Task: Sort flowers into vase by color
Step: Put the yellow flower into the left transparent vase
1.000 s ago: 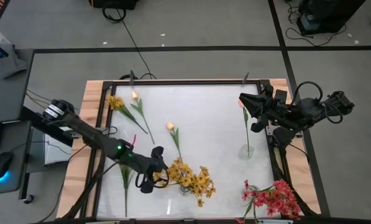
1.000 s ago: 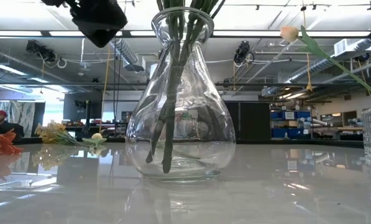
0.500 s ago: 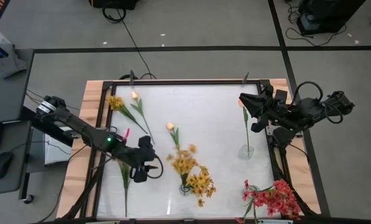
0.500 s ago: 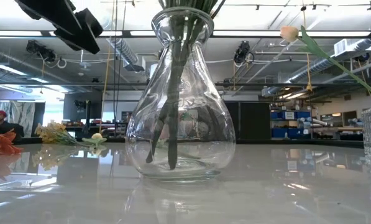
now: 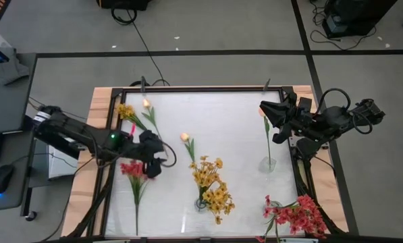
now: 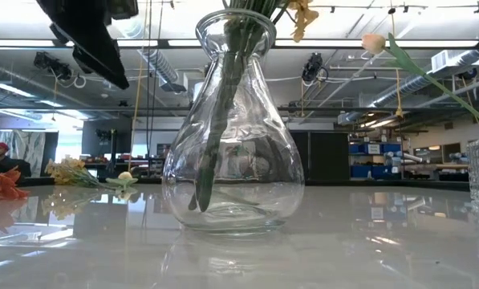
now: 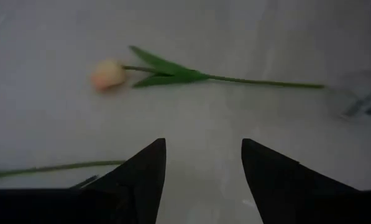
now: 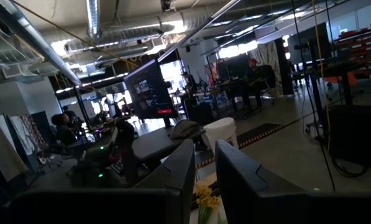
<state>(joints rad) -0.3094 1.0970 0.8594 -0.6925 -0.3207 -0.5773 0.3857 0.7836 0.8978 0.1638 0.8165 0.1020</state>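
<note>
Yellow flowers (image 5: 211,182) in glass vase (image 6: 233,160) | left gripper (image 5: 150,154) released, empty, above peach tulip (image 7: 110,74) | right gripper (image 5: 267,121) jaws nearly clenched, empty.

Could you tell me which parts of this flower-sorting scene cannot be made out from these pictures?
- Red flower: high view, its head is partly covered by the left end effector.
- Red-pink bunch: high view, cut off by the bottom edge.
- Yellow bunch in the round vase: low view, the top edge cuts off most blooms.
- Right end effector: right wrist view faces the room, so little of the table shows between its narrow fingers.
</note>
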